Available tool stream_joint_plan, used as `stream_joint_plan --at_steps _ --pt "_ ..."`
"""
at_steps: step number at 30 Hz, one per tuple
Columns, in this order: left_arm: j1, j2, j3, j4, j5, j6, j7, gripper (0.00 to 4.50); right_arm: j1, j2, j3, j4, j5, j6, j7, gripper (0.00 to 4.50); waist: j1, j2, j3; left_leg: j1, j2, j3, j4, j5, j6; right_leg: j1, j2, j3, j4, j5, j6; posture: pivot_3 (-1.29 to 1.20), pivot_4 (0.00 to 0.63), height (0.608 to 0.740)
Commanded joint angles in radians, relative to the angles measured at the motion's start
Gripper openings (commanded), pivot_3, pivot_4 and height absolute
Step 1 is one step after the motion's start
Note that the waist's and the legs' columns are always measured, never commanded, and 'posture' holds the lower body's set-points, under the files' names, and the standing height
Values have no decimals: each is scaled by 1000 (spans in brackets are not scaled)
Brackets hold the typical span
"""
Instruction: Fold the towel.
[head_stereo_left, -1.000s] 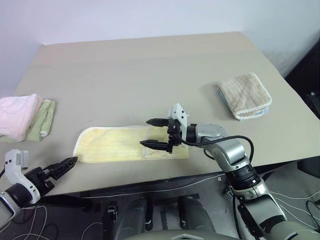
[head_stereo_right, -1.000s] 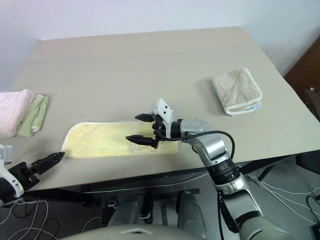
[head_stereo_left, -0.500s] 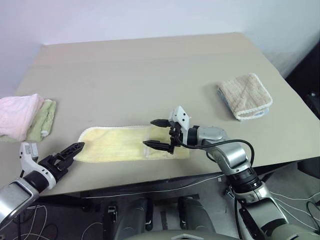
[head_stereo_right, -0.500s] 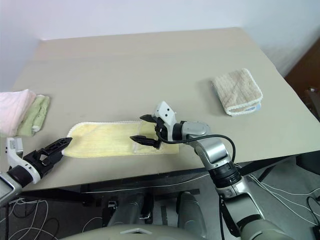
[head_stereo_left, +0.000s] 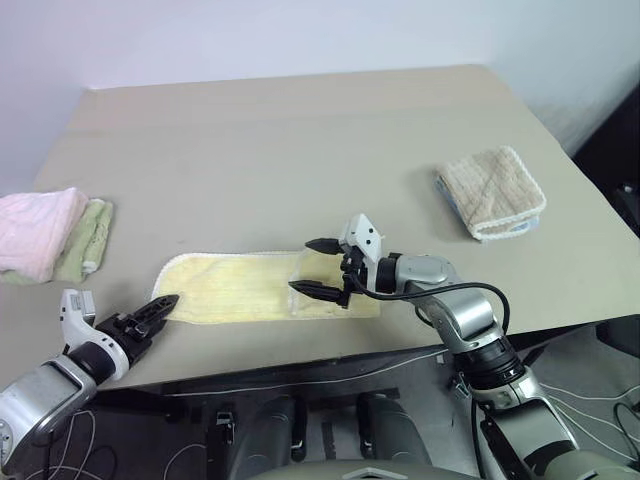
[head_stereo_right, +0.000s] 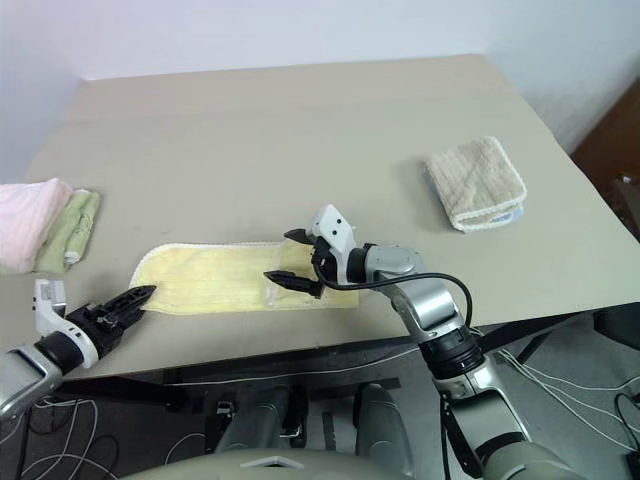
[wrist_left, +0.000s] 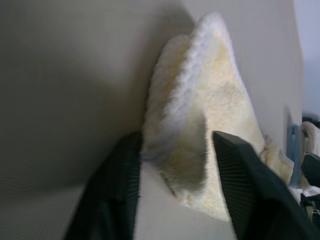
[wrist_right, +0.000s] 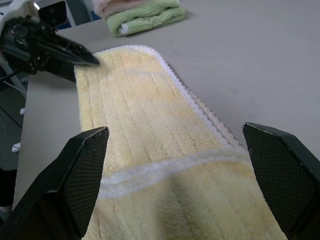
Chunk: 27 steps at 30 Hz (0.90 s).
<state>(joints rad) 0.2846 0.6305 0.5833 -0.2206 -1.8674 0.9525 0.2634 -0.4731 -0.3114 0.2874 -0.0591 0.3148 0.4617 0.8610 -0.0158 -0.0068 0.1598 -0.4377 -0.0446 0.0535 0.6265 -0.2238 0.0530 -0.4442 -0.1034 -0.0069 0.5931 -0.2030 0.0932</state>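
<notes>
The towel (head_stereo_left: 265, 288) lies flat as a long strip along the near edge of the table (head_stereo_left: 300, 140), towards the near-left corner, its right-hand portion already doubled over so that a whitish hem crosses it partway along. The left gripper (head_stereo_left: 160, 307) is at the towel's left end; in the left wrist view its two fingers (wrist_left: 116, 190) straddle the raised corner of the cloth, one on each side, standing narrow but not visibly clamped, so a firm hold cannot be confirmed. This placement is judged to be the taking of the free end in order to carry it across for the next fold. The right gripper (head_stereo_left: 321, 268) hangs over the doubled section with its jaws spread wide and nothing between them, pointing along the strip towards the left end; it appears positioned either to pin the folded part or to await the incoming end. A beige towel (head_stereo_left: 491, 192), already folded, rests near the right edge, well apart from the work. A pink towel (head_stereo_left: 35, 230) and a green towel (head_stereo_left: 88, 238) sit stacked at the left edge, clear of both arms. One risk noted: a shallow pinch on the corner could slip when lifted.
</notes>
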Motion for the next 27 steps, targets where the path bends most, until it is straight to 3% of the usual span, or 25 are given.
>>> stream_joint_plan --at_steps 1,3,4,9,17,20,23,27 --pt "3 25 16 -16 -4 -22 -38 818 -15 7 -9 -32 -4 -23 -2 4500 -1 0 0 0 0 0 0 0 0 0 0 0 0 0 0 0 150 740" --pt "3 32 26 -5 12 -28 -60 124 -14 7 -5 -30 -7 -27 0 4500 -2 0 0 0 0 0 -1 0 0 0 0 0 0 0 0 0 150 740" --pt "4 40 32 0 37 -29 -85 58 -12 5 -1 -28 -12 -33 2 4500 -2 0 0 0 0 0 -1 0 0 -1 0 0 0 0 0 0 150 740" --pt "-10 97 50 10 140 -27 -247 58 -13 2 -8 -27 -17 -34 7 4500 -3 0 0 -1 0 0 -2 0 0 -2 0 0 -1 0 -1 0 150 740" --pt "-235 244 -13 24 210 29 -411 58 -9 -32 -91 -103 97 66 35 4500 1 -1 0 -6 0 1 -5 2 -3 -10 0 0 -1 0 -1 0 150 740" --pt "-373 358 -99 34 201 134 -514 58 -6 -70 -143 -121 143 118 44 4500 -2 -2 1 -6 0 1 -6 2 -4 -10 0 0 -1 0 -1 0 150 740" --pt "-498 459 -233 14 312 215 -671 58 -6 -93 -194 -123 168 143 26 4500 -2 -2 1 -7 0 1 -6 3 -5 -11 1 0 0 0 -1 0 150 740" --pt "-667 462 -397 8 440 252 -791 58 -13 -94 -258 -114 190 160 -24 4500 -3 -1 1 -6 0 3 -9 4 -6 -9 1 2 0 -1 -1 0 150 740"
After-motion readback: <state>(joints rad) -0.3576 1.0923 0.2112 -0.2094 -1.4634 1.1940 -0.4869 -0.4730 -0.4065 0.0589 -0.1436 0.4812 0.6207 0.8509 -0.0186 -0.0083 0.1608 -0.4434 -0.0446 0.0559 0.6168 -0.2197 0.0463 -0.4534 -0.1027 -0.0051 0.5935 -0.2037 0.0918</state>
